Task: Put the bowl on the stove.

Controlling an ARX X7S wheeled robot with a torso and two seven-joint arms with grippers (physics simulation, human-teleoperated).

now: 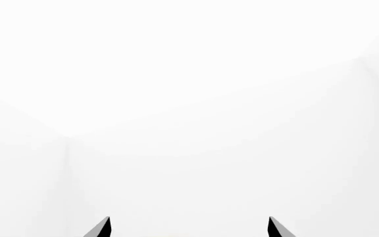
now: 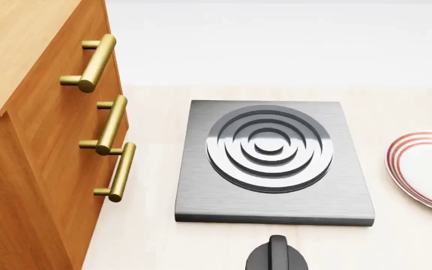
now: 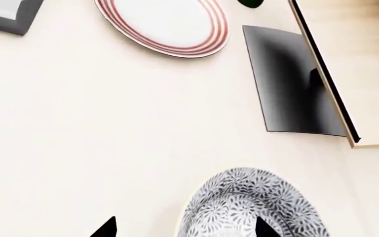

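The right hand (image 3: 184,228) hovers over the bowl (image 3: 252,207), its 2 dark fingertips spread, 1 over bare tabletop (image 3: 91,138) and 1 over the bowl's inside; open, gripping nothing. The bowl sits upright on the tabletop, mouth up; being round, it has no long axis to line up. Only the right wrist view shows it. Beyond it in that view lie a red-ringed plate (image 3: 163,24), a dark sheet (image 3: 291,84) under a pale board (image 3: 357,74), and a grey corner, probably the stove's.

The step in hand is judged to be the grasp: lowering so the fingertips straddle the near rim, then closing on the wall, should give a firm hold; a pinch too shallow could let glazed ceramic slip.

The left hand (image 1: 189,229), 2 tips apart, points at blank white, open and idle.

From the head view, near to far: a black knob (image 2: 277,256), the stove (image 2: 272,163) with its rings bare, the plate just beside its right edge, and a wooden cabinet (image 2: 28,140) with 3 brass handles at left.
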